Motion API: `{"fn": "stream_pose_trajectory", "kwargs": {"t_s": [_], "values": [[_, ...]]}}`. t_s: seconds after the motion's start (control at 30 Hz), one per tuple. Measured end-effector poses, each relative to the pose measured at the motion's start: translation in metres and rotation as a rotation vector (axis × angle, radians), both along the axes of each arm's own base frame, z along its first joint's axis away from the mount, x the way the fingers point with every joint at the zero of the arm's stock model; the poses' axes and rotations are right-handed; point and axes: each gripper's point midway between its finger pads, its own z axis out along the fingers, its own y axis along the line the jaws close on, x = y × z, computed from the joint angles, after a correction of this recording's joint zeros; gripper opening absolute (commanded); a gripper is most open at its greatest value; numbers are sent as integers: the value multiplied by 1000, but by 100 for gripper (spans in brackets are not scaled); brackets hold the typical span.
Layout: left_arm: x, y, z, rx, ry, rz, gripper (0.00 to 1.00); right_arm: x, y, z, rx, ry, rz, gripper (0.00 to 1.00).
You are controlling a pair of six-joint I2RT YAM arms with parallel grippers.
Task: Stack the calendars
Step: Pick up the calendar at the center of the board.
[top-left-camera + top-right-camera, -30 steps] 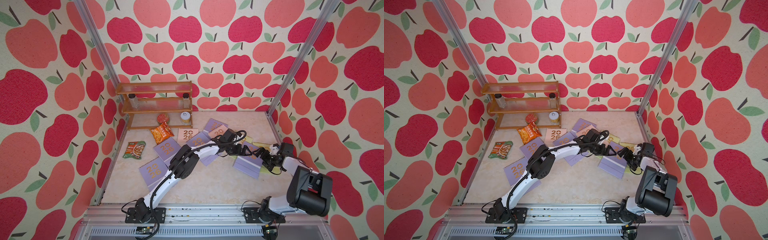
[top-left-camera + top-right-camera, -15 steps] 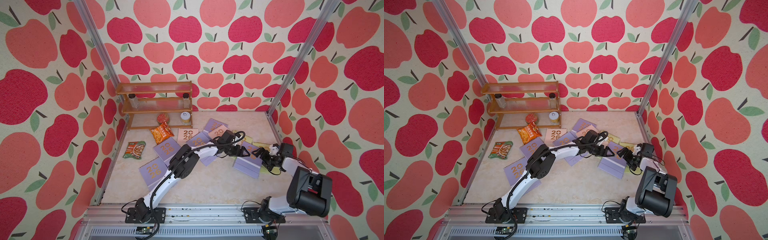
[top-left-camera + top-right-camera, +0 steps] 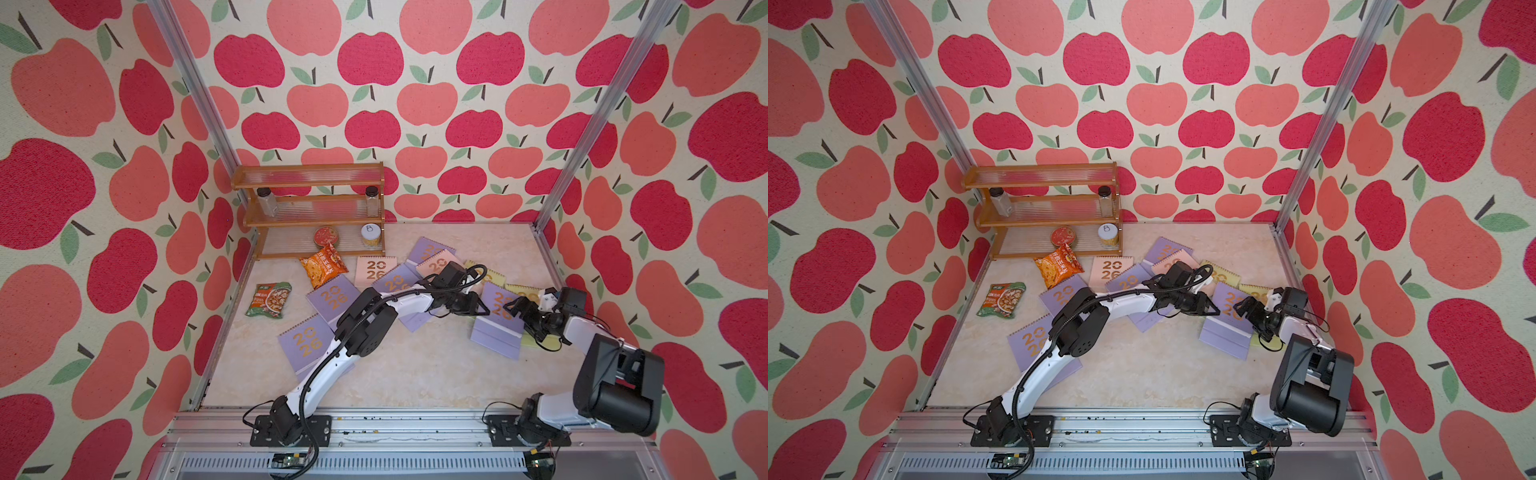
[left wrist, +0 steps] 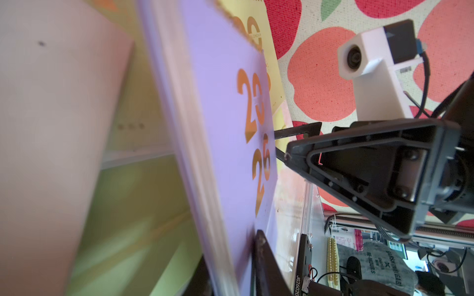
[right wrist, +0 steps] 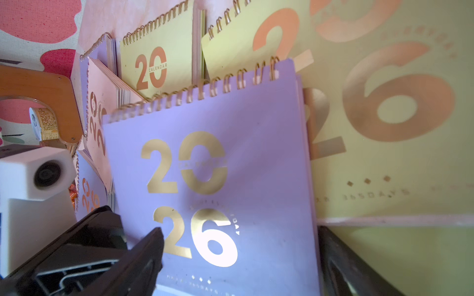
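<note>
Several calendars lie scattered on the floor in both top views, lilac (image 3: 301, 340), pale pink (image 3: 374, 268) and yellow-green (image 3: 490, 274). My left gripper (image 3: 482, 311) is shut on the left edge of one lilac calendar (image 3: 496, 328). The left wrist view shows that calendar (image 4: 225, 128) pinched between the two dark fingers of the left gripper (image 4: 230, 276). My right gripper (image 3: 510, 307) stands open just over the same calendar's right side. In the right wrist view its cover (image 5: 218, 179) fills the space between that gripper's fingers (image 5: 341, 269). A yellow-green calendar (image 5: 397, 243) lies beneath.
A wooden rack (image 3: 311, 208) with two jars, a red can and a white-lidded jar stands at the back left. An orange snack packet (image 3: 324, 266) and a green one (image 3: 268, 299) lie in front of it. Apple-patterned walls and aluminium posts close in three sides.
My left gripper has closed from wide open onto the lilac calendar's edge. Both arms have stayed almost where they were.
</note>
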Motion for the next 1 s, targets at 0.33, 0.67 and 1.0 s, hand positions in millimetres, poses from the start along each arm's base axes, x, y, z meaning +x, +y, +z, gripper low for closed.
{"fn": "stream_pose_trajectory", "kwargs": {"t_s": [0.33, 0.67, 1.0], "values": [[5, 10, 25, -25, -28, -27, 0, -4, 10, 14, 15, -91, 30, 92], [39, 69, 124, -72, -213, 26, 0, 1, 22, 108, -27, -407, 101, 95], [73, 188, 233, -152, -411, 140, 0, 17, 68, 177, 122, -668, 304, 90]]}}
